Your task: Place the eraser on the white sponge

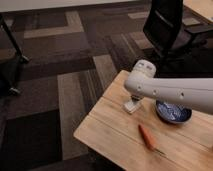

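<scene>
The white sponge (131,106) lies on the wooden table (110,132) near its far left edge. My white arm reaches in from the right, and my gripper (136,98) hangs right over the sponge, its tip well above the pad. The black eraser does not show; it is hidden at the gripper or behind the arm.
A dark blue bowl (172,112) stands to the right of the sponge, partly behind my arm. An orange carrot-like stick (148,137) lies nearer the front. A black office chair (167,27) stands beyond the table. The table's left edge drops to patterned carpet.
</scene>
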You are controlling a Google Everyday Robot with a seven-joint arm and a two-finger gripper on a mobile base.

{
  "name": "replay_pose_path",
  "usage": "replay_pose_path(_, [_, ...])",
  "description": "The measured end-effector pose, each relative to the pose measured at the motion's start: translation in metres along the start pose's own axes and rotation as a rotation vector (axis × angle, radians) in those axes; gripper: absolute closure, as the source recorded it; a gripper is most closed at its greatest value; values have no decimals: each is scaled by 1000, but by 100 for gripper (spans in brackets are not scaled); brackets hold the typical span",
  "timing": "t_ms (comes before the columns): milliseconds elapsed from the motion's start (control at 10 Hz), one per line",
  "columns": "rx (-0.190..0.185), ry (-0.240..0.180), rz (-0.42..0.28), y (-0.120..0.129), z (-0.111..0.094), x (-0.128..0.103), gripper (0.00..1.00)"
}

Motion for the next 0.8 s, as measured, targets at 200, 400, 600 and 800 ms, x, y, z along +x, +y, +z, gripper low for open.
replay_pose_path(200, [1, 0, -23, 20, -3, 1, 99])
replay_pose_path(400, [-8, 0, -54, 44, -4, -4, 78])
replay_pose_path(600, [-8, 1, -52, 44, -4, -3, 78])
replay_pose_path(800, [-8, 2, -53, 44, -4, -3, 78])
